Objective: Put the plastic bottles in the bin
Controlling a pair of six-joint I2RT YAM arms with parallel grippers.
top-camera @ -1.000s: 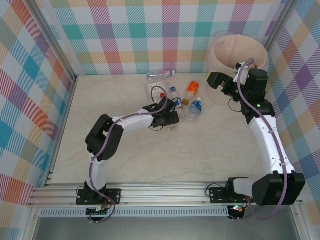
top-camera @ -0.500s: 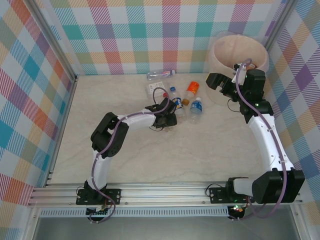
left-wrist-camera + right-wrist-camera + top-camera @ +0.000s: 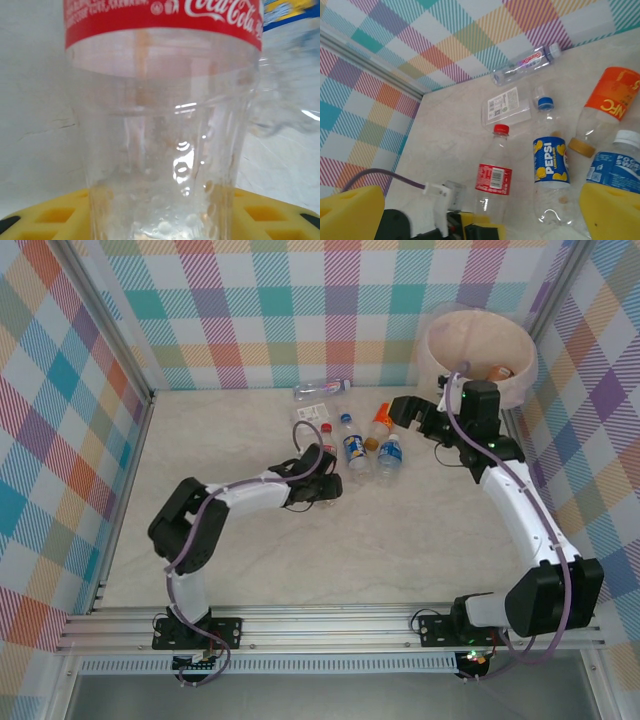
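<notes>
On the marble tabletop [image 3: 400,540], the left claw [image 3: 160,220] grasps the red-label bottle [image 3: 491,180], the Pepsi bottle [image 3: 550,165] crowding beside; the right claw [image 3: 402,412] is released.

"Coca-Cola" stands in white script on the red-label bottle [image 3: 165,125]. "PEPSI" stands on the blue-label bottle [image 3: 550,167]. The orange-label bottle [image 3: 611,97] bears letters resembling "NFC".
</notes>
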